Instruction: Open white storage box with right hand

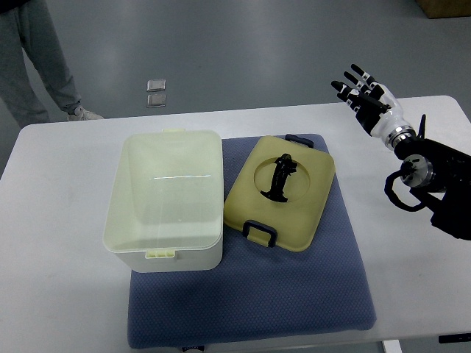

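A white storage box (168, 198) stands on the left part of a blue mat (294, 294), its top uncovered so the pale inside shows. Beside it on the mat lies a yellowish lid (309, 202), tilted, with a black handle (280, 179) in its round recess and dark clips at two edges. My right hand (362, 88) hovers above the table's far right corner, well away from box and lid. Its fingers are spread and hold nothing. The dark forearm (434, 180) enters from the right edge.
The mat lies on a white table (59, 220). A person's legs (37, 59) stand on the floor beyond the table's far left corner. Two small grey squares (156, 93) lie on the floor behind the table.
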